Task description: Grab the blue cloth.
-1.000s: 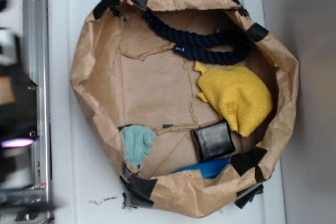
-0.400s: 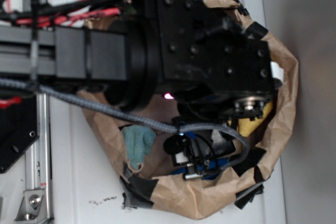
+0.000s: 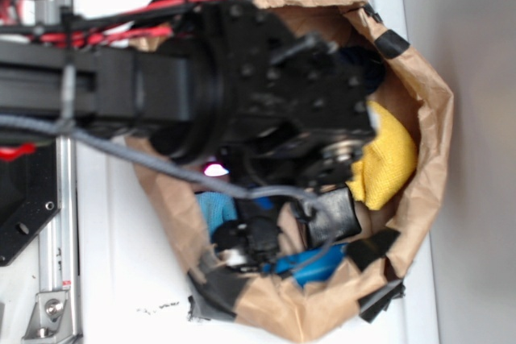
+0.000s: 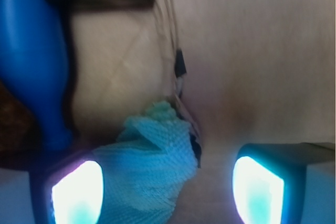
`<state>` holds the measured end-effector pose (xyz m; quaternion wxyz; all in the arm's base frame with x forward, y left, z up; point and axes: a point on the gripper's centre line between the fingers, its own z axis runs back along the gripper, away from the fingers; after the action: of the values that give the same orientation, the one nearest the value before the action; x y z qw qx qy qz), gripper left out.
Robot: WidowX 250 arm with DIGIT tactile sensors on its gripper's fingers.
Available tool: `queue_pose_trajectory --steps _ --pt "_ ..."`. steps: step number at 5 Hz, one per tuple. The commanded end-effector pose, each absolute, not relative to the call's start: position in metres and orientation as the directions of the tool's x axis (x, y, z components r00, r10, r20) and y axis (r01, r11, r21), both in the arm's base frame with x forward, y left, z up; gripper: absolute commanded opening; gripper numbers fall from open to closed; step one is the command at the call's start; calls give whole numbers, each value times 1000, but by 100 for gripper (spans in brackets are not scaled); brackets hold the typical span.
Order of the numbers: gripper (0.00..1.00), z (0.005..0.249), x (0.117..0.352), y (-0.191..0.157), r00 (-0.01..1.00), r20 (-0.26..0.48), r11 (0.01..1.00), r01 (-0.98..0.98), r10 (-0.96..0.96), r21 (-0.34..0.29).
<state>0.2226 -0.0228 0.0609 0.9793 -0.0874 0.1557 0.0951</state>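
Observation:
The blue cloth (image 4: 149, 163) is a pale teal knitted cloth lying on the brown paper floor of the bag. In the wrist view it sits between my two glowing fingertips (image 4: 77, 192), closer to the left one. My gripper (image 4: 167, 195) is open, with the jaws wide apart and the cloth between them, not clamped. In the exterior view only a strip of the blue cloth (image 3: 214, 209) shows under the black arm, and the gripper itself is partly hidden by the arm.
The brown paper bag (image 3: 427, 142) walls ring everything. A larger yellow cloth (image 3: 389, 163) lies at the right, a black block (image 3: 337, 213) beside it. A bright blue smooth thing (image 4: 37, 56) lies left of the cloth, also seen in the exterior view (image 3: 310, 262).
The arm swung in over the bag, then moved left and down over the blue cloth. The cloth has not moved.

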Motion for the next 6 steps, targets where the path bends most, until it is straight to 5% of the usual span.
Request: queue_pose_trajectory --steps 1,2,3,6 --pt "100 22 222 -41 986 -149 986 -92 70 -142" --pt "100 5 217 -60 991 -130 984 -51 29 -170" --pt "0 -9 209 -74 981 -193 976 -55 13 -213" --pt "0 27 210 -67 991 -137 980 -40 13 -194"
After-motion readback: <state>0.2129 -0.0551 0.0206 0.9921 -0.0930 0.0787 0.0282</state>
